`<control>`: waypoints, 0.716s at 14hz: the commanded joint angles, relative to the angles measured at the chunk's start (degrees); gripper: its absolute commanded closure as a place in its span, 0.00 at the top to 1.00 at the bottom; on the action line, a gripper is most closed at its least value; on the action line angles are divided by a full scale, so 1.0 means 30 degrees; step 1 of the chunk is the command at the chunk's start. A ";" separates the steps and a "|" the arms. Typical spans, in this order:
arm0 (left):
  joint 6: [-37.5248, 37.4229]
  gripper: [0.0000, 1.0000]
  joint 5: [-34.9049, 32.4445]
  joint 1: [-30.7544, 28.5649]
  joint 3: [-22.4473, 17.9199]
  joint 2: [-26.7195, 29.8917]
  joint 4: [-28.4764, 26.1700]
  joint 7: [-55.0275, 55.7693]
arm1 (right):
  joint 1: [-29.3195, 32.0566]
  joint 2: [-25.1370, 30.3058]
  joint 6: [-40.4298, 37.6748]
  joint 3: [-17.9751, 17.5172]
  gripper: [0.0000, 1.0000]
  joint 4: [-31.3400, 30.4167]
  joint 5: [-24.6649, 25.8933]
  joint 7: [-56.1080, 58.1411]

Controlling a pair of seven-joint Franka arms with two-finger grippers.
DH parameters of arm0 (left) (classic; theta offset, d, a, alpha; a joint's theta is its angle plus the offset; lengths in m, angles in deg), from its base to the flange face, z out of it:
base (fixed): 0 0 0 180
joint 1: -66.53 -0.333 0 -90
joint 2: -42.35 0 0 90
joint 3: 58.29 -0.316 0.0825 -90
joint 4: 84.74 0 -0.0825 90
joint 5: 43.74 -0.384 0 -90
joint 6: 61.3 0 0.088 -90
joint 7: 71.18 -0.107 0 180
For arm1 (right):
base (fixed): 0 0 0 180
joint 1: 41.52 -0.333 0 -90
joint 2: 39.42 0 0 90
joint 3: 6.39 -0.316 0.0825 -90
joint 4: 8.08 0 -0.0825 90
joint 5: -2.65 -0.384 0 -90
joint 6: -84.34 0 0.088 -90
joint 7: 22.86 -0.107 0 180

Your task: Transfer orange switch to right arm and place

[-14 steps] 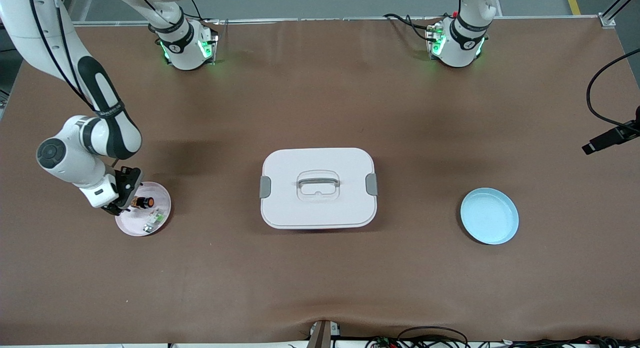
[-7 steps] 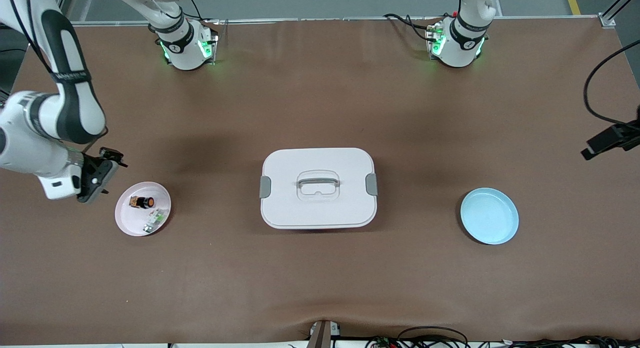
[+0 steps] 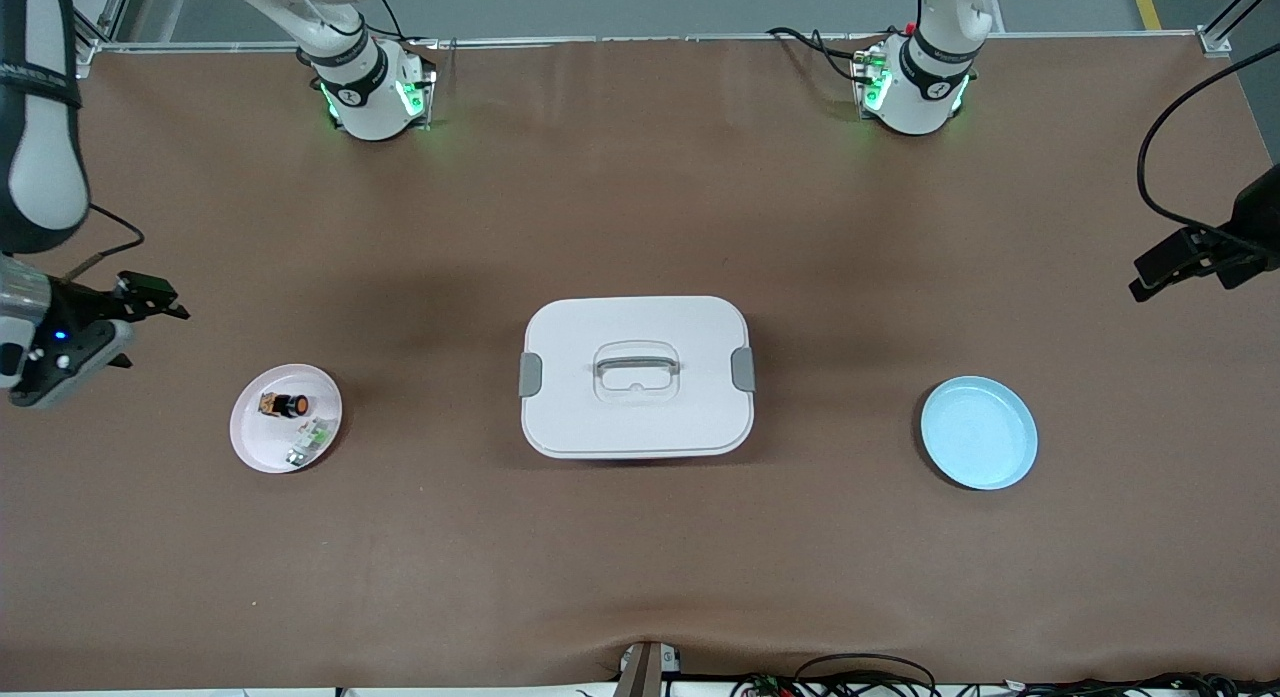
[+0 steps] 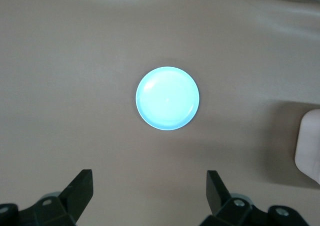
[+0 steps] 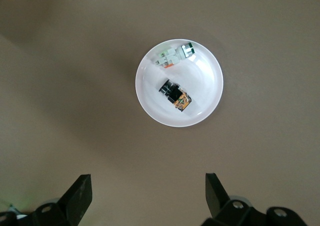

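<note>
Risk is slight: orange switch lies in the pink dish beside a white-and-green component, and could roll. Right gripper hangs released over the counter; left gripper, spread empty, hovers above the blue plate.

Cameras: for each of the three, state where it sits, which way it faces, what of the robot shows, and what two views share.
Front view: high across the table, facing both bases; shows the right gripper and left gripper, the white lidded box, pink dish and blue plate.
Left wrist view: on the left arm, looking down at the blue plate; its open fingers show.
Right wrist view: on the right arm, looking down at the pink dish holding the orange switch; its open fingers show.
Shared: front and right wrist both show the orange switch.
</note>
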 commanded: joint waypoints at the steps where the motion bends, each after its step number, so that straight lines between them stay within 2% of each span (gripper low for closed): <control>1: 0.0043 1.00 0.0506 -0.1023 0.1064 0.1523 -0.1718 -0.0309 | 0.0361 0.0539 -0.1562 -0.0307 1.00 0.1189 -0.0325 -0.3011; 6: 0.0746 1.00 0.0506 -0.0966 0.1152 0.2465 -0.2867 -0.0338 | 0.0361 0.2442 -0.1944 -0.0307 1.00 0.1251 -0.0325 -0.6474; 10: 0.0689 1.00 0.0272 -0.0702 0.1123 0.1240 -0.1057 -0.0221 | 0.0214 0.2886 -0.2882 -0.0366 1.00 0.2153 -0.0295 -0.8853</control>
